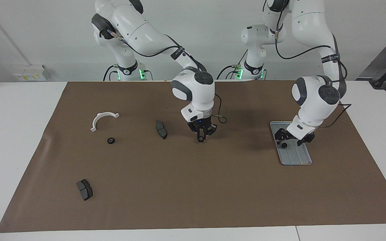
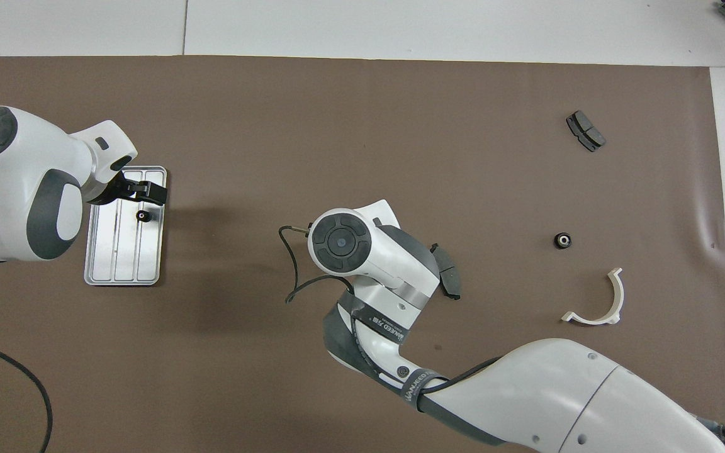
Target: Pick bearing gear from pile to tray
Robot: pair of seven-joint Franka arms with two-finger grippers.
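Gears are the job, and three show. One gear point(image 1: 284, 145) lies in the tray point(image 1: 298, 160), just under the left gripper point(image 1: 292, 139), whose fingers are spread with nothing between them. That gripper hangs low over the end of the tray farther from the robots. A second gear point(image 1: 111, 140) sits on the mat toward the right arm's end of the table, close to the white bracket point(image 1: 103, 119) and well apart from the two brake pads point(image 1: 161, 129).

To my eye that gear is hard, light and smooth, a tiny round thing that would likely roll or squirt out of a sloppy pinch. I would take it across its rim, straight down, fingers square to the mat.

Over bare mat mid-table, beside the nearer pad, the right gripper point(image 1: 201, 138) hangs with its fingertips drawn nearly together on a third gear.
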